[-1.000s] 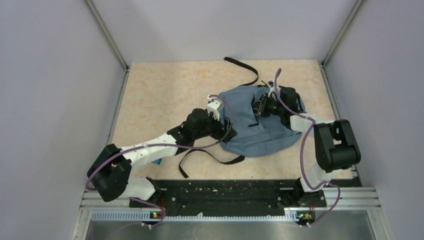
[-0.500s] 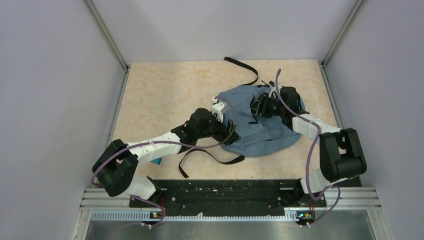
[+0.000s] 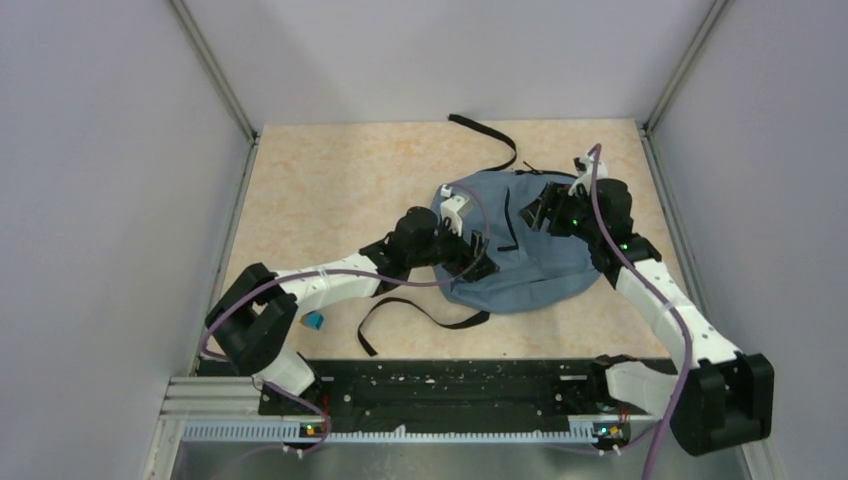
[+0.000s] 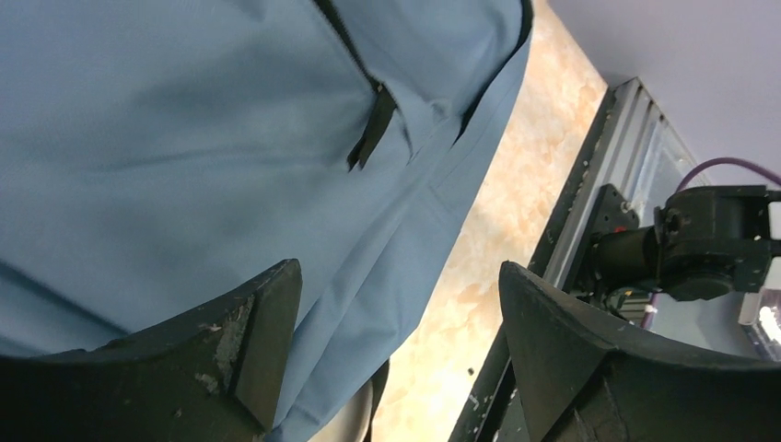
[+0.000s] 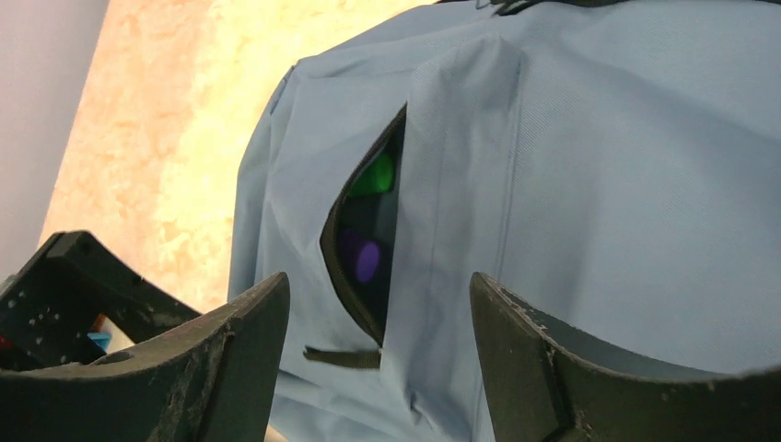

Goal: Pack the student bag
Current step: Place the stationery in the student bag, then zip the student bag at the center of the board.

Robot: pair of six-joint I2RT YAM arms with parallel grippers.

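- The student bag [image 3: 530,270] lies flat on the table [image 3: 330,190], right of centre, with a black strap [image 3: 425,312] trailing off its near side.
- Left gripper [image 3: 468,248] hangs over the bag's left edge, jaws spread, gripping nothing.
- Right gripper [image 3: 542,208] hovers above the bag's far right part, jaws released and empty.
- The front pocket [image 5: 368,239] gapes, showing something green [image 5: 373,175] and something purple [image 5: 367,261] inside.

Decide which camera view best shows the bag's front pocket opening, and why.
Right wrist view: the pocket opening gapes, showing a green item and a purple item inside. The top view gives only a dark slit on the student bag; the left wrist view, just a zip pull.
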